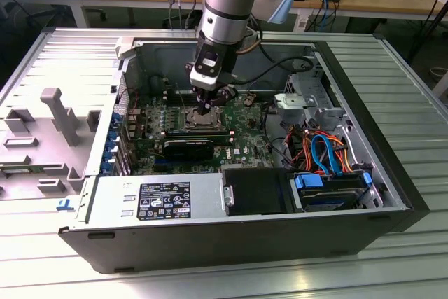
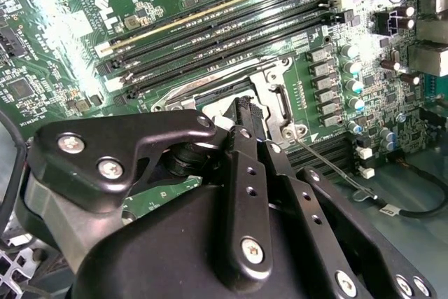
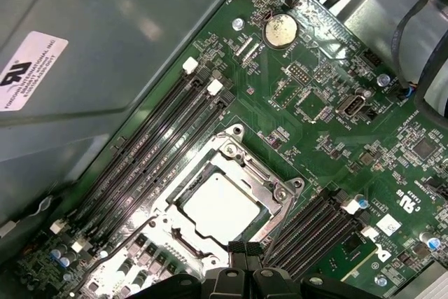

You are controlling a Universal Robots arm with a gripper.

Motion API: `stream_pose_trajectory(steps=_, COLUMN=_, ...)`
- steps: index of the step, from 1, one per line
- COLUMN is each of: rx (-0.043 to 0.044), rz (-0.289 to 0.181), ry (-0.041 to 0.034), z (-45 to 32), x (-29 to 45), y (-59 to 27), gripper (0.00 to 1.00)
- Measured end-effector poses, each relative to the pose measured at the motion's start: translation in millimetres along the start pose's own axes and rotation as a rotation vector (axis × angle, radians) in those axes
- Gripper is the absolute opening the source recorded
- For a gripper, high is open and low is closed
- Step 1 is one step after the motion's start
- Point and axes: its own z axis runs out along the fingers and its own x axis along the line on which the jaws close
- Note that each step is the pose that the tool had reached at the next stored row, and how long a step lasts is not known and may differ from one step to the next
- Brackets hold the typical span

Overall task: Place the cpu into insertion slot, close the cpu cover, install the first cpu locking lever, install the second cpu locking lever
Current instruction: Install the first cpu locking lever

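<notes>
Risk first. The gripper is clenched, its fingers pressed together with nothing visible between them, and its tip hangs very close over the insertion slot. If that tip pushes down off-centre or slides sideways, it could scrape the green circuit board or skid off the thin metal. A thin metal rod, which I take to be a locking lever, runs free from a corner of the socket in the second wrist view. It looks springy and could snap back if it slips from under the fingertips. The cpu cover appears to lie flat, but nothing visibly pins it, so a sideways nudge might lift it.

Reading the exterior view from its left: a grey side panel lies at about nine o'clock from the case, then comes the board, then the socket. The gripper stands directly over the socket, and coloured cables lie off at four o'clock. The socket sits at roughly seven o'clock from the fingertips, just beside them.

The cpu is already seated, its pale face showing through the cover's cut-out. The closed tip is right at the socket's edge, near the chip but not touching its face. The long memory slots run alongside.
</notes>
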Motion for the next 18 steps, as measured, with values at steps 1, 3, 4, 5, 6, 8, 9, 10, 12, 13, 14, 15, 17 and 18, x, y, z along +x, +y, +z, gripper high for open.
stream_pose_trajectory(steps=1, rx=0.0001, rz=-0.002, ry=-0.0003, z=0.0, x=0.0, y=0.0, gripper=0.11)
stream_pose_trajectory(steps=3, rx=0.0003, rz=-0.005, ry=-0.0008, z=0.0, x=0.0, y=0.0, gripper=0.11)
stream_pose_trajectory(steps=4, rx=0.0003, rz=-0.006, ry=-0.0010, z=0.0, x=0.0, y=0.0, gripper=0.11)
stream_pose_trajectory(steps=5, rx=0.0005, rz=-0.008, ry=-0.0013, z=0.0, x=0.0, y=0.0, gripper=0.11)
stream_pose_trajectory(steps=6, rx=0.0006, rz=-0.009, ry=-0.0014, z=0.0, x=0.0, y=0.0, gripper=0.11)
stream_pose_trajectory(steps=8, rx=0.0007, rz=-0.012, ry=-0.0019, z=0.0, x=0.0, y=0.0, gripper=0.11)
stream_pose_trajectory(steps=9, rx=0.0007, rz=-0.013, ry=-0.0021, z=0.0, x=0.0, y=0.0, gripper=0.11)
stream_pose_trajectory(steps=10, rx=0.0008, rz=-0.014, ry=-0.0024, z=0.0, x=0.0, y=0.0, gripper=0.11)
stream_pose_trajectory(steps=12, rx=0.0011, rz=-0.018, ry=-0.0030, z=0.0, x=0.0, y=0.0, gripper=0.11)
stream_pose_trajectory(steps=13, rx=0.0012, rz=-0.020, ry=-0.0033, z=0.0, x=0.0, y=0.0, gripper=0.11)
stream_pose_trajectory(steps=14, rx=0.0013, rz=-0.021, ry=-0.0035, z=0.0, x=0.0, y=0.0, gripper=0.11)
stream_pose_trajectory(steps=15, rx=0.0014, rz=-0.023, ry=-0.0038, z=0.0, x=0.0, y=0.0, gripper=0.11)
stream_pose_trajectory(steps=17, rx=0.0016, rz=-0.026, ry=-0.0044, z=0.0, x=0.0, y=0.0, gripper=0.11)
stream_pose_trajectory(steps=18, rx=0.0017, rz=-0.027, ry=-0.0047, z=0.0, x=0.0, y=0.0, gripper=0.11)
